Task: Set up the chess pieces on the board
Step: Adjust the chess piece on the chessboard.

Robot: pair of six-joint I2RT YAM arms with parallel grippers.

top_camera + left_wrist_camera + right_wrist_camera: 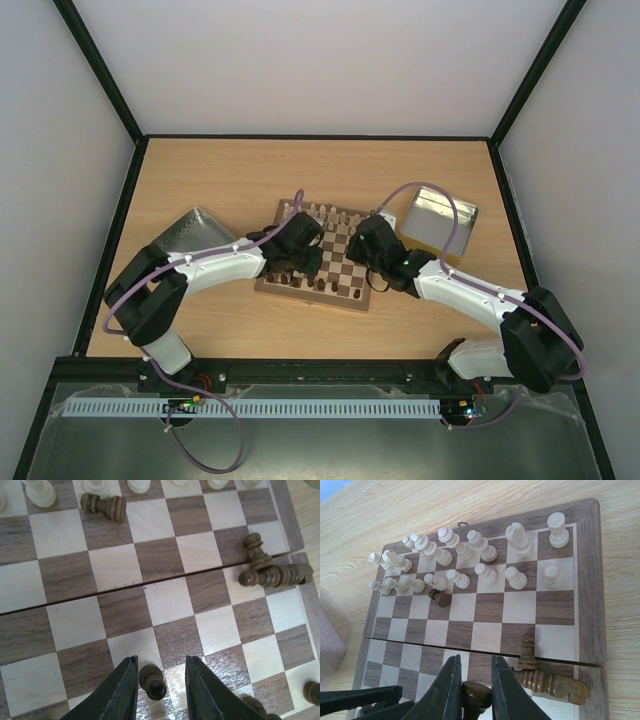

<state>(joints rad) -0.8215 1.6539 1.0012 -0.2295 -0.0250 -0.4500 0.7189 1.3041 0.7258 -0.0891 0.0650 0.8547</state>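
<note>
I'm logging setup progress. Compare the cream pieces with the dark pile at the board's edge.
Colour: the cream pieces are pale; the dark pile is brown.
Pose: the cream pieces stand upright; the dark pile lies toppled.
Order: the cream pieces fill two rows; the dark pile is heaped against the border.
Both are turned wooden figures on the board.

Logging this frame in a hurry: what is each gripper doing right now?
Left gripper: open, fingers either side of a dark pawn, not clamping it.
Right gripper: closed on a dark piece.
</note>
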